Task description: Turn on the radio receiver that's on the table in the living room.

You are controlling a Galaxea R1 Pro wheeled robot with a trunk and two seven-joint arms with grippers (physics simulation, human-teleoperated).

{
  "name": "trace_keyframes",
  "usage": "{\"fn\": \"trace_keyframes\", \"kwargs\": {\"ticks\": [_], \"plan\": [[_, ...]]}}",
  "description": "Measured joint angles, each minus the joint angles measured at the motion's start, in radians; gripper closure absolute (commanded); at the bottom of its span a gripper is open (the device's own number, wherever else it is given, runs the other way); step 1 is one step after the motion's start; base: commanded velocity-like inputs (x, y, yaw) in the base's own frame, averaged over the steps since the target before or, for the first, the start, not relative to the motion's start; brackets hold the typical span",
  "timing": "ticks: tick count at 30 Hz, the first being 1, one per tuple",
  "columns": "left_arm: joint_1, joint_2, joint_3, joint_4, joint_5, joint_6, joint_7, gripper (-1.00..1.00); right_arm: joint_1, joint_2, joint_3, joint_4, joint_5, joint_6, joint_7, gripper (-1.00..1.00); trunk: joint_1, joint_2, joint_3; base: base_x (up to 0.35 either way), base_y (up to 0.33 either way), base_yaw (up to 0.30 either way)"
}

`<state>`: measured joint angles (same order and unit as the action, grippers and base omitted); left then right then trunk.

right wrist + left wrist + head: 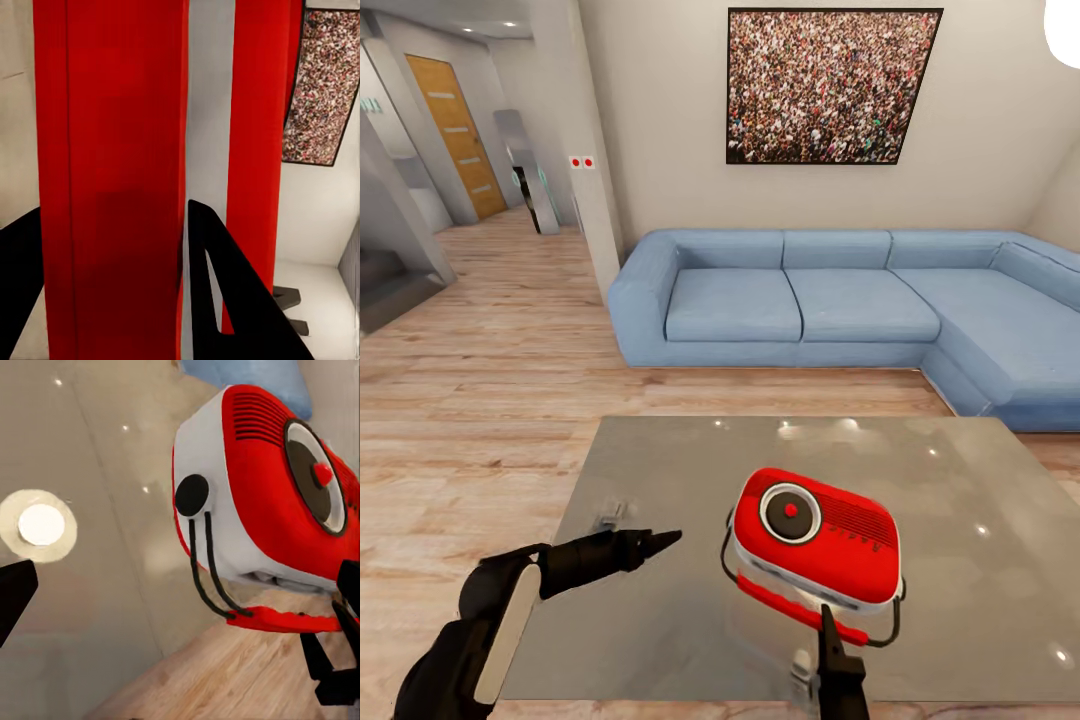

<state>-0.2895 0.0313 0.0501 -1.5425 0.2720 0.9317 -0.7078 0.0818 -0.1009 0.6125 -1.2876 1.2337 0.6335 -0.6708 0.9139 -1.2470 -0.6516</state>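
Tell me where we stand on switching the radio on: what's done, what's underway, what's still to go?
Done: the robot is at the table in the living room, with the radio receiver in front of it. In hand: the right gripper is at the radio's near edge, by the red handle bar, its fingers either side of a red part in the right wrist view; the left gripper hovers beside it, apart. Left: nothing shows the radio switched on yet.

My head view looks down over the table (660,600) toward the sofa (840,300). Both wrist views sit close on the radio receiver (817,540), the right nearly against it.
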Motion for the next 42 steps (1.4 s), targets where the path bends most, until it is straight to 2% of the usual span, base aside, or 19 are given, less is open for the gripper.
{"fn": "trace_keyframes", "kwargs": {"ticks": [5, 8, 13, 19, 23, 25, 29, 36, 38, 42], "plan": [[-0.035, -0.051, -0.003, 0.0, 0.0, 0.036, -0.006, -1.0, 0.0, 0.003, 0.002, 0.034, -0.001, 0.008, -0.027, 1.0, 0.0, 0.0, 0.0, 0.0, 0.0, 0.0], [-0.072, -0.084, -0.033, 0.0, 0.001, 0.073, -0.007, -1.0, 0.0, 0.004, 0.002, 0.047, 0.001, 0.017, -0.042, 1.0, 0.0, 0.0, 0.0, 0.0, 0.0, 0.0], [-0.125, -0.113, -0.088, 0.001, 0.001, 0.103, -0.007, -1.0, 0.0, 0.004, 0.013, 0.084, -0.002, 0.04, -0.055, 1.0, 0.0, 0.0, 0.0, 0.0, 0.0, 0.0], [-0.146, -0.152, -0.107, 0.001, 0.0, 0.113, -0.007, -1.0, 0.0, 0.006, 0.038, 0.122, 0.002, 0.076, -0.088, 1.0, 0.0, 0.0, 0.0, 0.0, 0.0, 0.0], [-0.149, -0.165, -0.111, 0.001, 0.0, 0.114, -0.006, -1.0, 0.0, 0.006, 0.054, 0.126, 0.003, 0.109, -0.12, 1.0, 0.0, 0.0, 0.0, 0.0, 0.0, 0.0], [-0.15, -0.178, -0.113, 0.001, 0.0, 0.114, -0.006, -1.0, 0.0, 0.003, 0.08, 0.123, 0.0, 0.122, -0.138, 1.0, 0.0, 0.0, 0.0, 0.0, 0.0, 0.0], [-0.151, -0.187, -0.114, 0.001, 0.0, 0.115, -0.006, -1.0, 0.001, -0.001, 0.105, 0.118, -0.004, 0.144, -0.15, 1.0, 0.0, 0.0, 0.0, 0.0, 0.0, 0.0], [-0.151, -0.189, -0.118, 0.001, 0.0, 0.115, -0.006, -1.0, 0.001, -0.002, 0.112, 0.117, -0.012, 0.158, -0.152, 1.0, 0.0, 0.0, 0.0, 0.0, 0.0, 0.0], [-0.151, -0.189, -0.134, 0.001, 0.0, 0.115, -0.006, -1.0, 0.001, -0.002, 0.112, 0.117, -0.013, 0.159, -0.152, 1.0, 0.0, 0.0, 0.0, 0.0, 0.0, 0.0], [-0.151, -0.189, -0.201, 0.001, -0.001, 0.115, -0.006, -1.0, 0.001, -0.002, 0.113, 0.117, -0.014, 0.16, -0.152, 1.0, 0.0, 0.0, 0.0, 0.0, 0.0, 0.0]]}}
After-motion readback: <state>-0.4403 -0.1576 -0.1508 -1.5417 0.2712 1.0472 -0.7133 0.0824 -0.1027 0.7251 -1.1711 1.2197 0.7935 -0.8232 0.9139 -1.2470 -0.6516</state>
